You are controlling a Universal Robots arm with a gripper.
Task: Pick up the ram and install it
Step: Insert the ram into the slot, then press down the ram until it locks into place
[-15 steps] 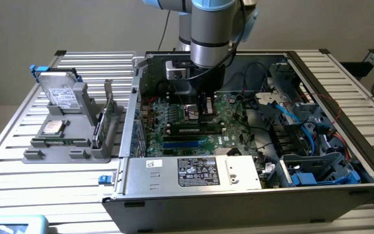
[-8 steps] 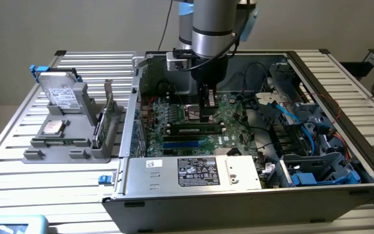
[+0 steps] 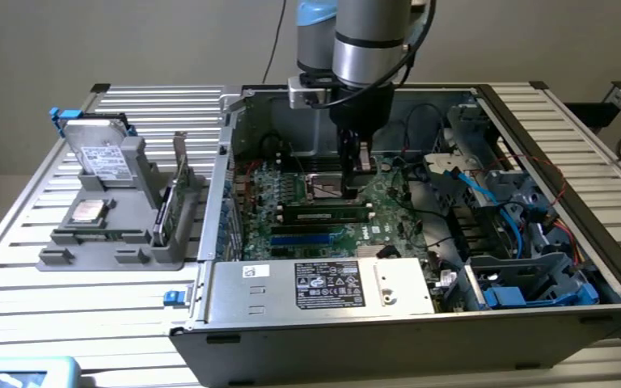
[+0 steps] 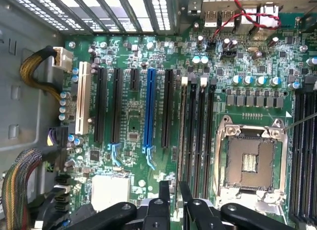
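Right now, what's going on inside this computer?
The arm reaches into the open case, its gripper low over the motherboard, by the empty CPU socket and the memory slots. One ram stick sits in a slot beside the socket. The gripper holds nothing.
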